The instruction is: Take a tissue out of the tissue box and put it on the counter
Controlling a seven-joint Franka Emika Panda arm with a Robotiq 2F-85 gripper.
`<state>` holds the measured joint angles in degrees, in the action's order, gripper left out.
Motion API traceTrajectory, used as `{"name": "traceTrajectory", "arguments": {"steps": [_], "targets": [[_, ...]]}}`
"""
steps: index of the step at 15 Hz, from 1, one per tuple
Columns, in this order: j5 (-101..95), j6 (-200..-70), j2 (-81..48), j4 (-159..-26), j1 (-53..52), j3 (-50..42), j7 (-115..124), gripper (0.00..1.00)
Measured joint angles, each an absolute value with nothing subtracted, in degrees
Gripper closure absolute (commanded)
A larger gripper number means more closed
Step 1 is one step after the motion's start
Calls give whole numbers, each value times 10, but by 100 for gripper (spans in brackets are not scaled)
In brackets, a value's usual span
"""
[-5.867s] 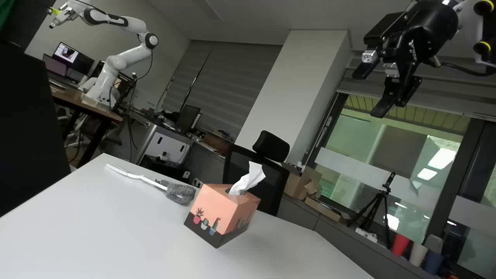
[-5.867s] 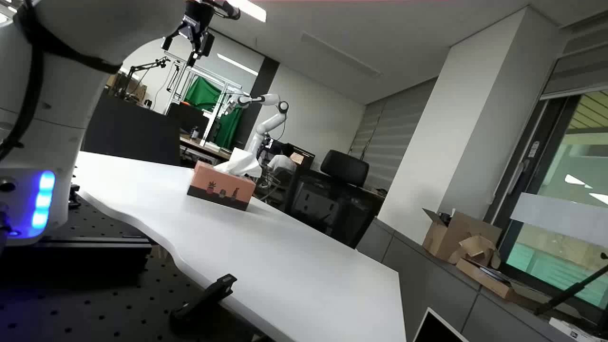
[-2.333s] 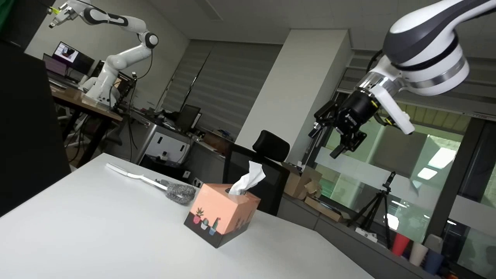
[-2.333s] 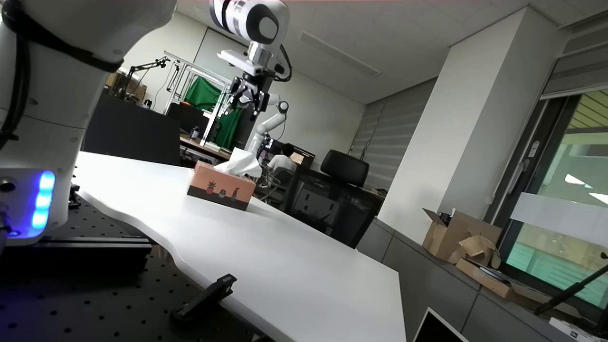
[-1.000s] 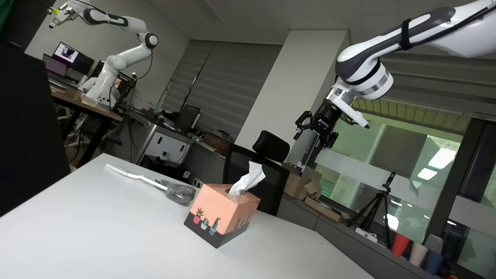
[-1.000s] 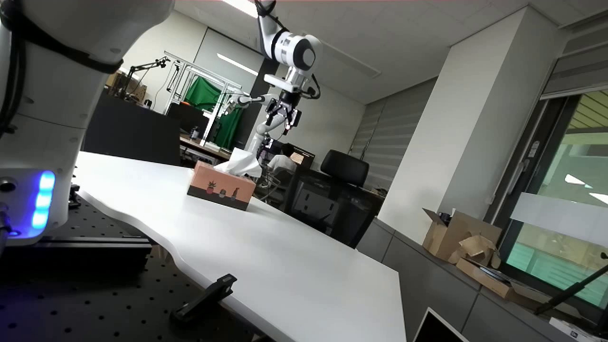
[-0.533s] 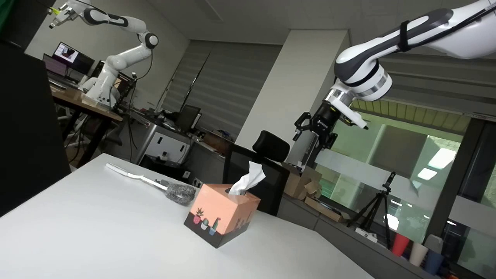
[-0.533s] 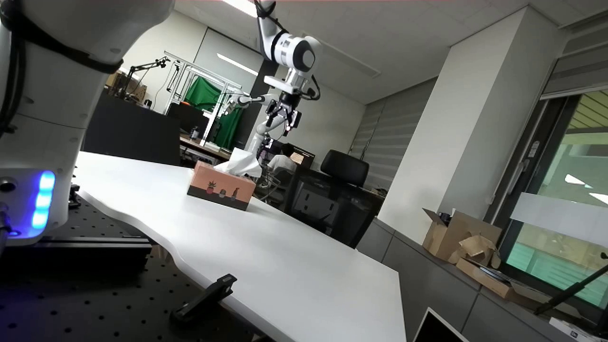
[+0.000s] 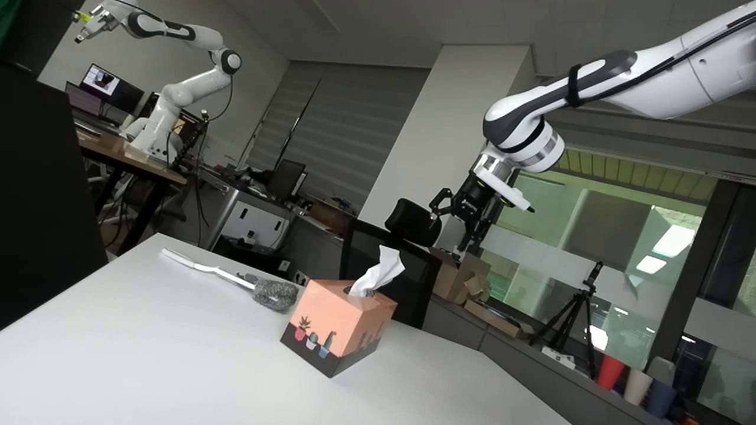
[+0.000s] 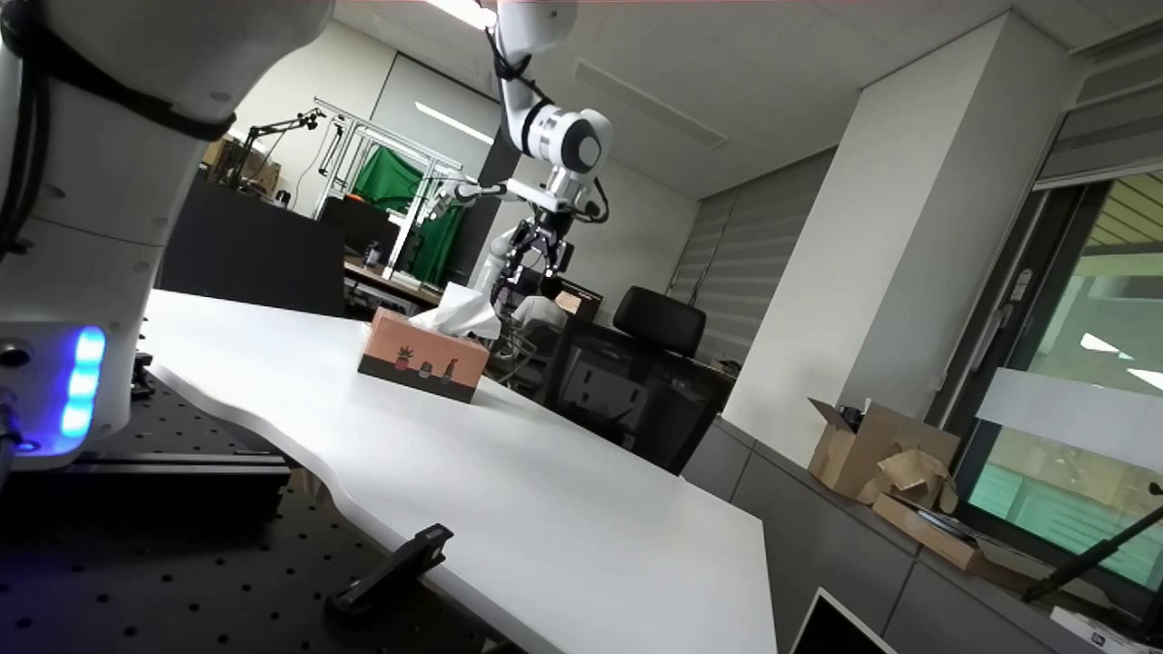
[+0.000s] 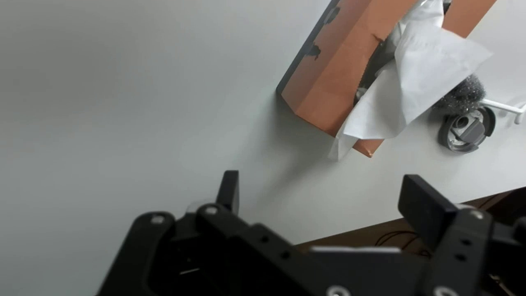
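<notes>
A robotics lab with an office feel. A white robot arm (image 10: 118, 218) stands beside a black board (image 10: 218, 586) dotted with holes; a second robot arm (image 9: 198, 87) stands on a wooden desk (image 9: 112, 150) near a lit monitor (image 9: 109, 87). Also here are a black office chair (image 10: 613, 386), an open cardboard box (image 10: 890, 440), and a tripod (image 9: 571, 319) before a window (image 9: 602, 236).

1 tissue box (image 9: 339, 332), 1 tissue (image 9: 378, 274), 1 brush (image 9: 269, 294), 2 robot arms (image 9: 641, 91) (incl. 1 bkgd).

Arm (image 9: 673, 88) outstretched, wrist (image 9: 534, 144) bent down; tool (image 11: 320, 179) pointing downward, spread wide.
</notes>
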<state>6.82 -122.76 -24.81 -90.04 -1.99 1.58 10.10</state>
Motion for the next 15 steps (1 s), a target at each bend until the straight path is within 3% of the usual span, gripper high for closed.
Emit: {"name": "traceTrajectory", "arguments": {"steps": [14,15], "targets": [[159,-1080,-432,-697,-53,10,374,0],[166,-1079,-439,-689,-51,10,386,25]]}}
